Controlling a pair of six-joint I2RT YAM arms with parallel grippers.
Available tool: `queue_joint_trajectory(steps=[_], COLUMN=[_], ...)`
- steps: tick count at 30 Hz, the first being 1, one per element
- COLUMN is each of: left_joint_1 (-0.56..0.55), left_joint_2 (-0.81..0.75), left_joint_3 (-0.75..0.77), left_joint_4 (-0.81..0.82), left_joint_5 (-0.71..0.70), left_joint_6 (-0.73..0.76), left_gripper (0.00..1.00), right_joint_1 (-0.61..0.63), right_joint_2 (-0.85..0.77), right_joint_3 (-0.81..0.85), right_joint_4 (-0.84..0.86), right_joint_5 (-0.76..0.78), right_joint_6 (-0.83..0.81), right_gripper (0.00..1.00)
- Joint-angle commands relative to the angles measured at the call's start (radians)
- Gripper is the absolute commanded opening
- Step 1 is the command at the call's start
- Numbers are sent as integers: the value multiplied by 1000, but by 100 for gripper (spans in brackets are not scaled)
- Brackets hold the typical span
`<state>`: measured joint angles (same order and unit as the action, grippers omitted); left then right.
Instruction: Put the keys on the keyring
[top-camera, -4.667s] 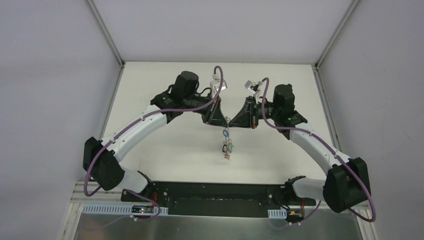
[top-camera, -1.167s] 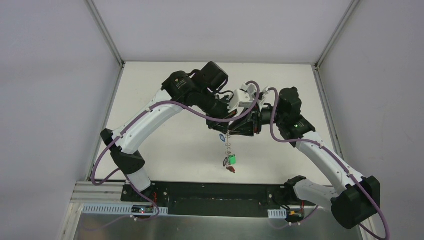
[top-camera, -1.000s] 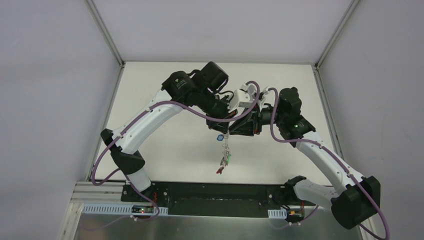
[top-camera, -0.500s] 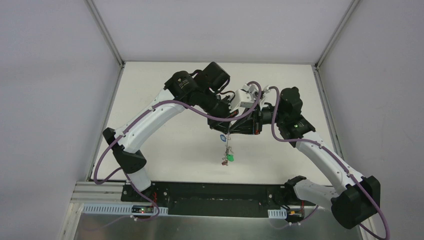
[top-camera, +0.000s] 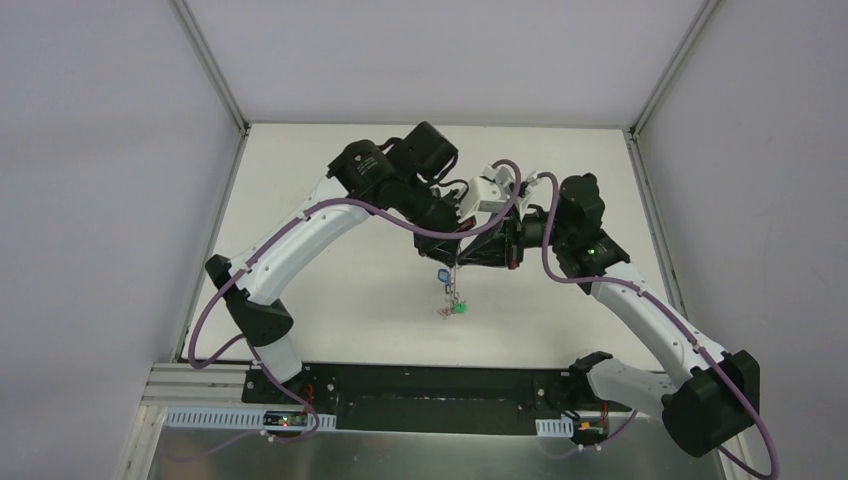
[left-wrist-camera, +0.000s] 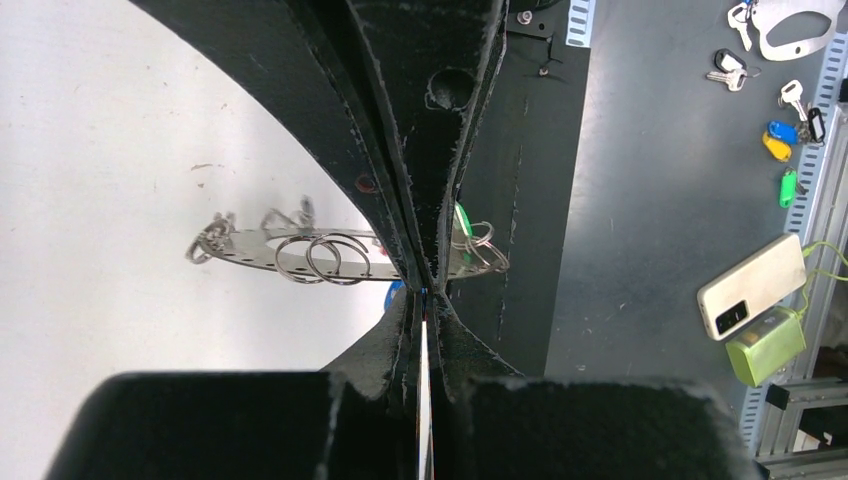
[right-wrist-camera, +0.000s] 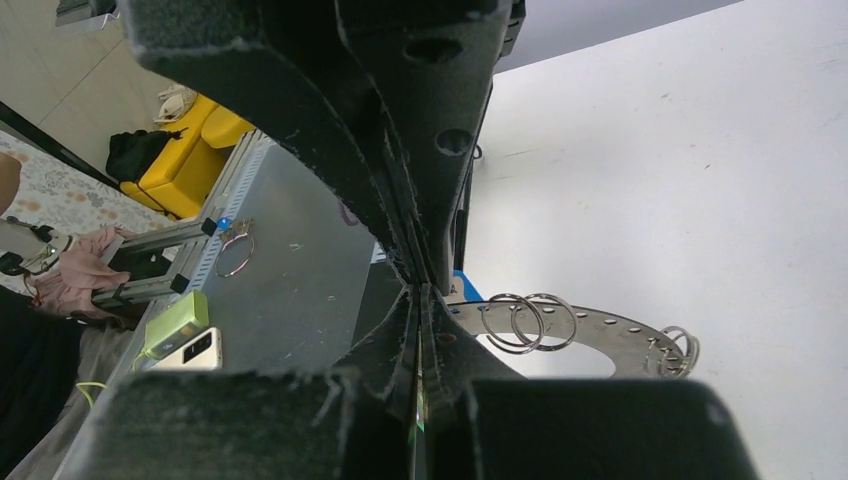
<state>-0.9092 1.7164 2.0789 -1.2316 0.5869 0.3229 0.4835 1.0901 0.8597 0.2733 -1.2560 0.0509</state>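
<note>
Over the last few seconds I've swung my left arm (top-camera: 300, 225) up and across, pulling its elbow in from the left edge. The left end effector (top-camera: 453, 261) and right end effector (top-camera: 461, 263) sit slightly nearer the near edge. The keys (top-camera: 453, 306) on the keyring (top-camera: 453, 288) swung leftward, then settled closer beneath them.

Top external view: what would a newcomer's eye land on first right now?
The left gripper and right gripper meet tip to tip over mid-table. Both are apparently clamped on the keyring, which dangles edge-on below them. Its bright blue tag and green tag stand out against the white table.
</note>
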Motion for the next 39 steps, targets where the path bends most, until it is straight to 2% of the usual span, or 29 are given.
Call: queue_joint_trajectory(steps=[1, 5, 13, 18, 21, 25, 32, 39], left_joint_1=[21, 44, 112, 168, 183, 185, 186, 185], left_joint_2=[-32, -51, -155, -257, -318, -327, -368, -377], left_joint_3=[11, -9, -130, -283, -378, -411, -552, -593], left_joint_4=[33, 40, 187, 392, 525, 595, 782, 836], left_joint_5=[66, 106, 176, 197, 200, 208, 192, 200], left_joint_6=[-11, 4, -11, -63, -80, -131, -245, -266], left_gripper=[0, 1, 25, 40, 45, 48, 48, 42], right_joint_1=[3, -11, -49, -80, -98, -116, -139, -162], right_joint_2=[-3, -13, -19, -14, 1, 32, 59, 55], right_joint_3=[16, 24, 26, 27, 42, 78, 103, 79], right_joint_4=[14, 14, 97, 213, 276, 323, 402, 524], right_joint_5=[-1, 4, 21, 28, 37, 51, 70, 92], right_joint_6=[-22, -13, 90, 215, 287, 358, 492, 597], right_gripper=[0, 0, 0, 0, 0, 0, 0, 0])
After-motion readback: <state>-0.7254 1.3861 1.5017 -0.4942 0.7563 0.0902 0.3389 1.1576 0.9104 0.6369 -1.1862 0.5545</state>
